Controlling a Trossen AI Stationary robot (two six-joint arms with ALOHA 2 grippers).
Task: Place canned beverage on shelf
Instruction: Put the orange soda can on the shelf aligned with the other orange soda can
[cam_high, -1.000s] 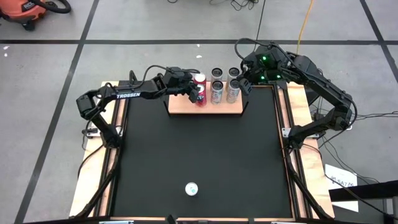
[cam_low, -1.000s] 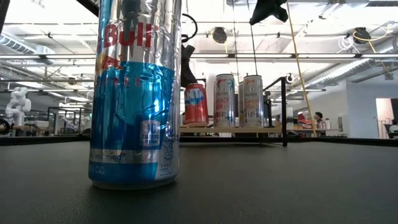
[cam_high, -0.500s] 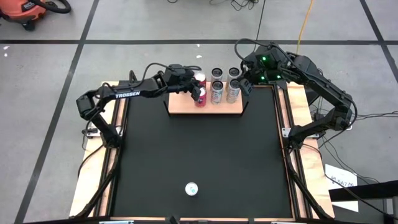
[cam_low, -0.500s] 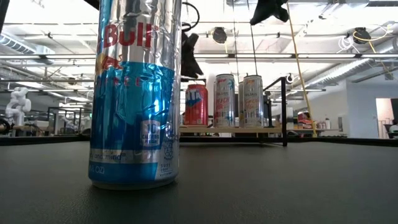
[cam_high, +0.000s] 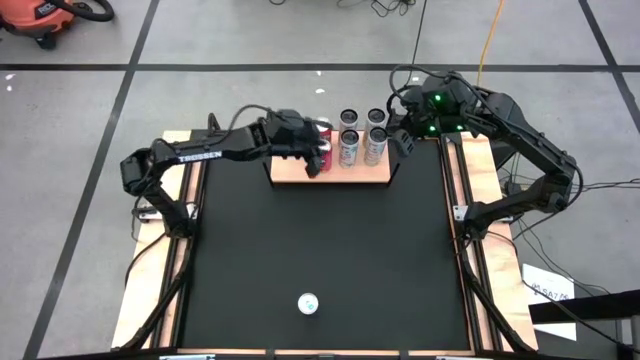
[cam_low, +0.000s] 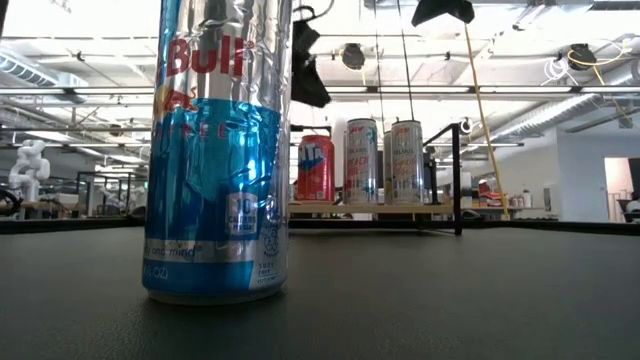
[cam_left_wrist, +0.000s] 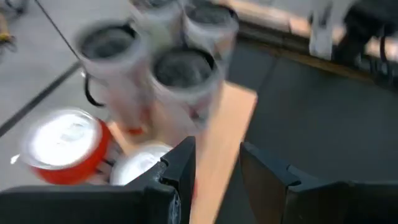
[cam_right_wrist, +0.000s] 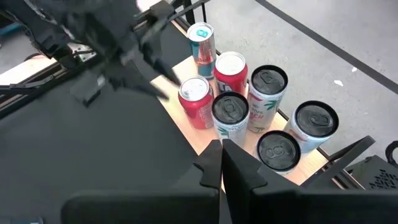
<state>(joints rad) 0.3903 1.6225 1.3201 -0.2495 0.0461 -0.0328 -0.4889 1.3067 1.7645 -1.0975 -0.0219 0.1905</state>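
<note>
The shelf (cam_high: 352, 176), a small light-wood board at the mat's far edge, carries several upright cans: red ones (cam_right_wrist: 194, 99) at its left, silver ones (cam_high: 374, 146) to their right, and a tall blue-topped can (cam_right_wrist: 201, 40) at the left end. My left gripper (cam_left_wrist: 217, 167) hangs open above the red cans (cam_high: 322, 128) with nothing between its fingers. Off the shelf's right end, my right gripper (cam_right_wrist: 222, 163) is raised, shut and empty. One more blue-and-silver can (cam_high: 308, 303) stands upright on the black mat near the front edge.
The shelf's black side bracket (cam_low: 457, 175) stands upright at its right end. The blue-and-silver can (cam_low: 215, 150) fills the near left of the low view. Bare black mat (cam_high: 320, 240) lies between the shelf and that can. Wooden strips (cam_high: 455, 180) edge the mat.
My left gripper has risen from beside the red can on the shelf, rolled somewhat, and now hangs above the cans; its gap looks unchanged. The red can stays upright on the shelf. My right gripper has drifted a little toward the table's right edge.
</note>
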